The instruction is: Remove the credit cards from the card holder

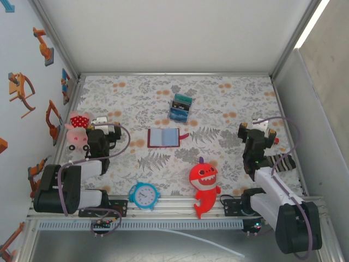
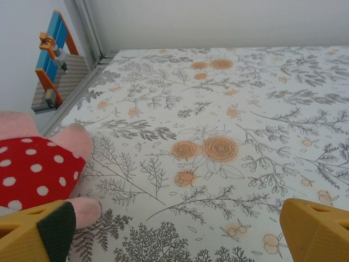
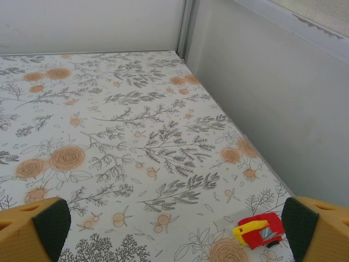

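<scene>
The card holder (image 1: 163, 137) lies open and flat near the middle of the floral table, pale blue-grey inside, with its dark red tab pointing right. Just beyond it, apart from it, teal and blue credit cards (image 1: 181, 106) lie in a small pile on the cloth. My left gripper (image 1: 107, 130) stands open to the left of the holder, next to a pink plush; its yellow fingers (image 2: 38, 234) frame bare cloth. On the far right, my right gripper (image 1: 256, 131) is open as well, with nothing between its fingers (image 3: 32, 229).
A pink plush in a red dotted dress (image 2: 32, 169) lies against my left gripper. A blue alarm clock (image 1: 144, 195) and a red shark toy (image 1: 204, 185) sit near the front edge. A small red and yellow truck (image 3: 259, 230) lies by the right wall.
</scene>
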